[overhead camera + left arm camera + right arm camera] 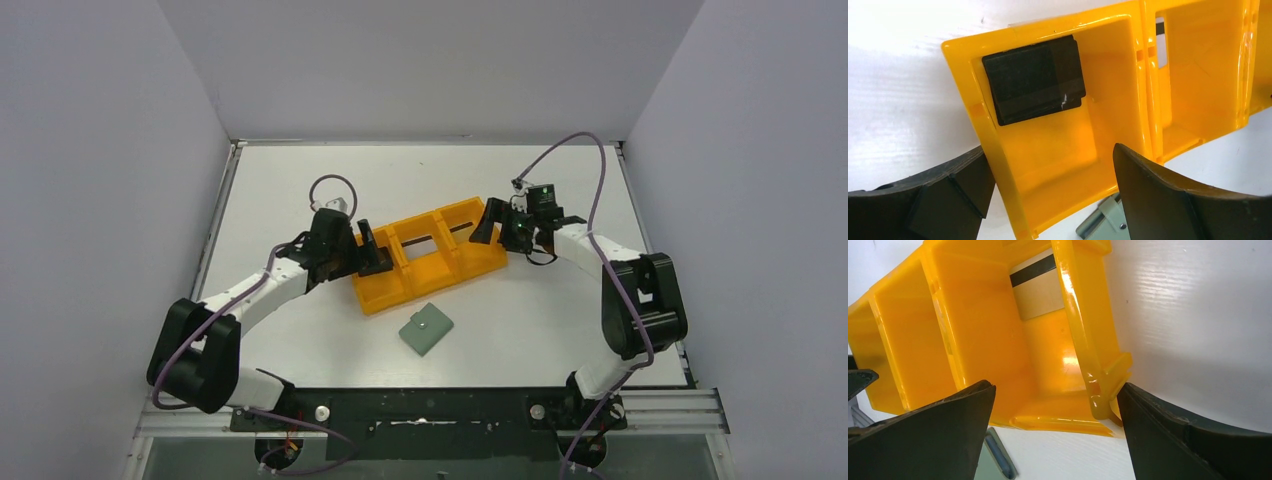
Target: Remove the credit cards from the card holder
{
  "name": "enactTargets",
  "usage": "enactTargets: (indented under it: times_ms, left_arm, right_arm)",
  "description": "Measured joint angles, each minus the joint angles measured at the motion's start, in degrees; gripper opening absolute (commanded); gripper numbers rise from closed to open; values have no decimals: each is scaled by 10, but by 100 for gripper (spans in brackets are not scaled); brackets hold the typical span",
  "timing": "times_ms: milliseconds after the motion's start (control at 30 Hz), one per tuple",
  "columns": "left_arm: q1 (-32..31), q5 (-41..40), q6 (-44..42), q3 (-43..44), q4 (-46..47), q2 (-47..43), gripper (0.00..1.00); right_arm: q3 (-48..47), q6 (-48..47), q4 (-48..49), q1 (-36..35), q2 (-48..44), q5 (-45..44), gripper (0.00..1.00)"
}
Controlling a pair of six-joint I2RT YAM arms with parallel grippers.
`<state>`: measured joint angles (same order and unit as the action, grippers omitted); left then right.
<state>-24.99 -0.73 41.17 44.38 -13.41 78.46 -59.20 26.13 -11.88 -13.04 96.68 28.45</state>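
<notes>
Orange plastic three-compartment tray (440,278): flat black rectangular card (1034,80) in left end bay, pale black-striped card (1038,287) in right. Grey-green folded wallet (426,329) closed, nearby. Left gripper (1048,150), right gripper (1056,386): spread wide, empty.

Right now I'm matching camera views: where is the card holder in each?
Top external: card holder at the centre, just below the orange tray.
Left wrist: card holder at the bottom edge, under the tray's corner.
Right wrist: card holder at bottom left, below the tray.
Shared landmark: the orange tray.
</notes>
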Motion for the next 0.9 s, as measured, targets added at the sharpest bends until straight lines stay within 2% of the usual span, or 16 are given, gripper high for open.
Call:
enactTargets:
  times_ms: [300,567,900]
  left_arm:
    - [23,41,-48,65,36,85,83]
    - [28,66,-60,78,36,99,87]
    - [44,86,-70,78,35,85,90]
  right_arm:
    - [106,65,42,0,-82,-47,97]
    - [114,74,16,0,-104,-65,100]
    - [114,68,-20,28,-149,-86,98]
